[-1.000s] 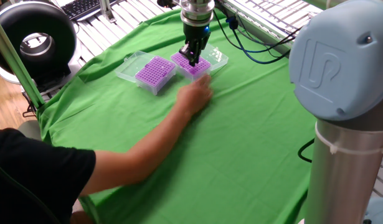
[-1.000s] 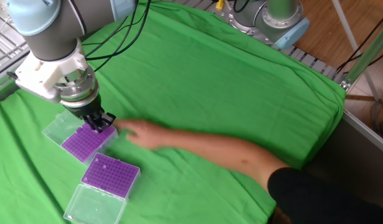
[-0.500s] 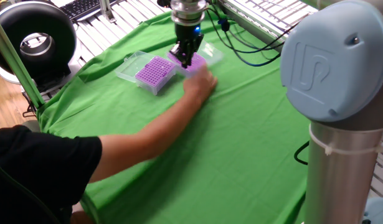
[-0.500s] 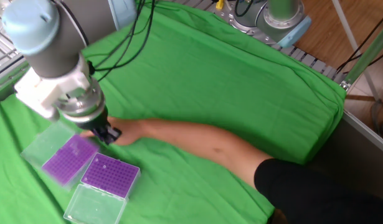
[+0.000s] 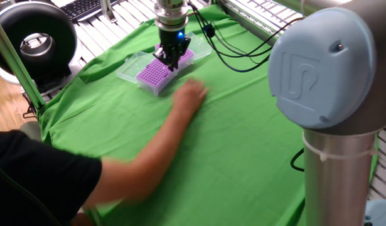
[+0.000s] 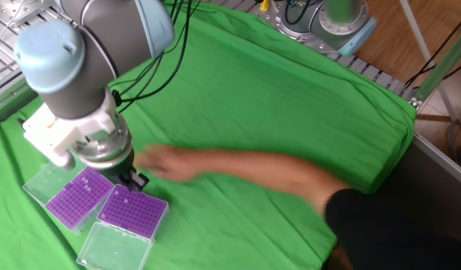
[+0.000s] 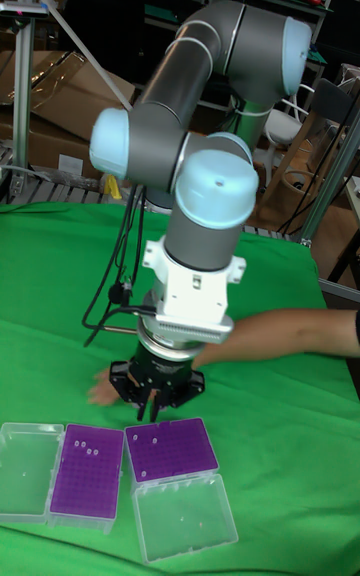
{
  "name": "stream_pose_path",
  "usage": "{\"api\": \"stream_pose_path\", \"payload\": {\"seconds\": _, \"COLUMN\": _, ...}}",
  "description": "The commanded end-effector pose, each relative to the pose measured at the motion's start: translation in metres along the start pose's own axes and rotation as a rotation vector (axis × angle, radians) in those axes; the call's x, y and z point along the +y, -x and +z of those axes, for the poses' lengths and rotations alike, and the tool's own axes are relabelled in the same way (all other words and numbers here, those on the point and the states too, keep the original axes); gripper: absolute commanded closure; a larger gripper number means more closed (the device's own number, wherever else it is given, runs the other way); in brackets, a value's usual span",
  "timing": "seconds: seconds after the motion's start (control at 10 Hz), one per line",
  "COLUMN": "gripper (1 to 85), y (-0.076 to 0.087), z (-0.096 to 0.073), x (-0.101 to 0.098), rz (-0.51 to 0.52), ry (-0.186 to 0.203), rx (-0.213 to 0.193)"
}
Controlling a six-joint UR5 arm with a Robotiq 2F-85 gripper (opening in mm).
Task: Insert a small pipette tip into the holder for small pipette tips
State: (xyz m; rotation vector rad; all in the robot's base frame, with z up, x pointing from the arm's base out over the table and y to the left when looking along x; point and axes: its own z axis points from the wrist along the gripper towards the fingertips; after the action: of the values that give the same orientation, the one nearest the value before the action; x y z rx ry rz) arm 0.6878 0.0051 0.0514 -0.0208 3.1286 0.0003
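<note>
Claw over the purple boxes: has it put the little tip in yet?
Not yet, it seems. Done: the purple box below the claw and the second purple box both lie with lids open. In hand: the claw hangs just above the first box's edge; whether it holds a tip is too small to see. A person's hand moves over the cloth nearby. Left: lower a tip into a hole and let go.

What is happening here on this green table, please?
A UR5 arm holds its gripper just above two purple pipette tip racks whose clear lids lie open on the green cloth. A person's hand moves over the cloth beside the racks. Whether the gripper holds a tip cannot be made out.
</note>
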Motion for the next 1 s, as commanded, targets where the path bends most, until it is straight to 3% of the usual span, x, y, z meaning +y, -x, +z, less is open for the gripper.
{"api": "stream_pose_path", "payload": {"seconds": 0.0, "gripper": 64.0, "y": 0.0181, "z": 0.0025, "x": 0.0086, "rz": 0.030, "ry": -0.021, "rx": -0.013}}
{"api": "stream_pose_path", "payload": {"seconds": 0.4, "gripper": 64.0, "y": 0.0251, "z": 0.0018, "x": 0.0112, "rz": 0.047, "ry": -0.041, "rx": -0.013}}
{"api": "stream_pose_path", "payload": {"seconds": 0.9, "gripper": 64.3, "y": 0.0253, "z": 0.0043, "x": 0.0141, "rz": 0.053, "ry": -0.031, "rx": -0.023}}
